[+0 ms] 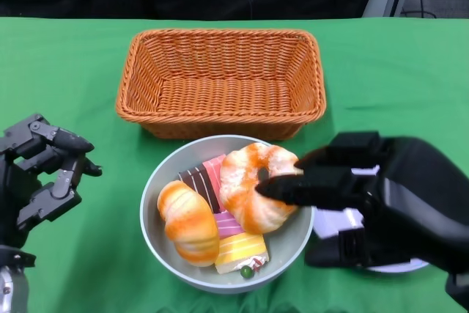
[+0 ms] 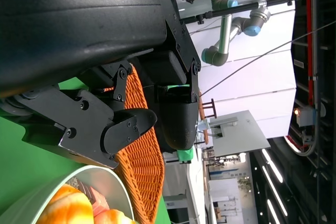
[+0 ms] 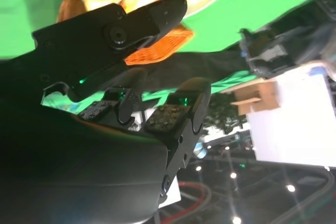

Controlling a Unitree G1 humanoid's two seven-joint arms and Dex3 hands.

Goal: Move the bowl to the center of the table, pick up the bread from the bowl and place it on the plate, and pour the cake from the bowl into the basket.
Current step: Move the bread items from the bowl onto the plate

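Head view. The bowl (image 1: 223, 265) sits near the table's middle, toward the near edge, its far rim almost touching the basket (image 1: 220, 82) at 12 o'clock. Inside the bowl lie a ring bread (image 1: 253, 188) at 1 o'clock, a bread roll (image 1: 189, 221) at 9 o'clock, and cake pieces (image 1: 238, 251) from the centre toward 6 o'clock. The right hand (image 1: 359, 199) reaches in from 3 o'clock; its fingertips (image 1: 282, 188) lie over the ring bread, but whether they are gripping it cannot be told. Beneath this hand, just right of the bowl, shows the plate (image 1: 396, 265), mostly covered. The left hand (image 1: 44, 177) is at 9 o'clock, well apart from the bowl, fingers curled shut and holding nothing. Open green cloth (image 1: 95, 64) lies between that hand and the bowl, and on both sides of the basket. Beyond the table's far edge is a dark backdrop.

Right wrist view. The right hand's fingers (image 3: 131, 24) extend toward the bowl (image 3: 207, 6), seen partly, with bread inside. The basket (image 3: 157, 51) shows as an orange patch between the fingers. No contact is visible here.

Left wrist view. The left hand's fingers (image 2: 126, 129) are curled shut with nothing between them. The basket (image 2: 144, 161) runs beside them, and the bowl (image 2: 79, 187) rim with bread shows at one corner. Beyond is a room with a grey robot arm (image 2: 236, 19).
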